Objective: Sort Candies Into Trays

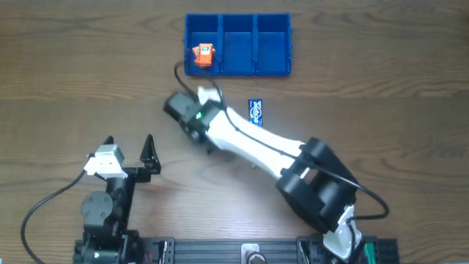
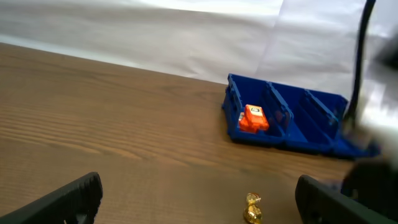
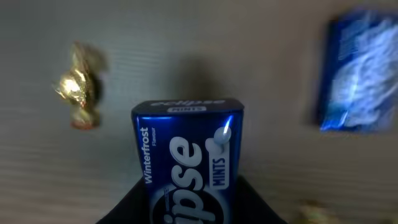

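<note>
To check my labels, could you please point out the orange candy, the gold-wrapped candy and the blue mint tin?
orange candy [image 1: 203,53]: top view, middle of its wrapper
gold-wrapped candy [image 3: 79,87]: right wrist view, its round body
blue mint tin [image 3: 186,158]: right wrist view, its printed face

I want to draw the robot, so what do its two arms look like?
The left arm is mostly black, with a white block near its wrist and two thin, pointed black fingers. A black cable loops out from its base. The right arm has a long white middle part, chunky black joints, a tiny green light and black cables running along it.
</note>
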Tool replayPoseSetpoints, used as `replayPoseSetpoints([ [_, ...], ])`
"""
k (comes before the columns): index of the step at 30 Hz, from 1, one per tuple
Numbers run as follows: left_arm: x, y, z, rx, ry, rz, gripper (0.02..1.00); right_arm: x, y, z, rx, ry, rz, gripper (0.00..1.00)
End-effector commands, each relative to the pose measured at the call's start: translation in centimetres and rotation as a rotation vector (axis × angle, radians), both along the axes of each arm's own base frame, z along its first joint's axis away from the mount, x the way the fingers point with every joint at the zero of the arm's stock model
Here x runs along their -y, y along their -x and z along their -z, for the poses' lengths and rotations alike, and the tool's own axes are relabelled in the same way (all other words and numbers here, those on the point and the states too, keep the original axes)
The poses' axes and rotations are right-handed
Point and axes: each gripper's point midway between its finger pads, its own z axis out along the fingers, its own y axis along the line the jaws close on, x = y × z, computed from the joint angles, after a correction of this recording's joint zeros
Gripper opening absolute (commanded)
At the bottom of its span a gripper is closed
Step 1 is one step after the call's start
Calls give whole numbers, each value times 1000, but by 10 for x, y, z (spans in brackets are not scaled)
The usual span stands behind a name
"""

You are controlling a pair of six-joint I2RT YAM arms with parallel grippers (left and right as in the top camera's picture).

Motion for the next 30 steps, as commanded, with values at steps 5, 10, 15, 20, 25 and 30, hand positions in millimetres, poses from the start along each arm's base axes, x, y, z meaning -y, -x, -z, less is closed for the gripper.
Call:
replayPoseSetpoints([
  [5, 1, 1, 16, -50, -20, 9, 998, 63, -176, -132, 455, -68, 59, 222],
  [10, 1, 1, 16, -50, -20, 9, 998, 60, -221, -97, 516, -76, 66, 222],
  [15, 1, 1, 16, -50, -20, 9, 998, 60, -231, -61, 485, -59, 71, 226],
  [20, 1, 1, 16, -50, -20, 9, 998, 61, -233, -50, 473, -58, 73, 259],
  [25, 1, 1, 16, -50, -20, 9, 998, 60, -234, -48, 458, -85, 64, 487],
  [30, 1, 1, 16, -50, -20, 9, 998, 61, -230, -44, 438, -77, 60, 621],
])
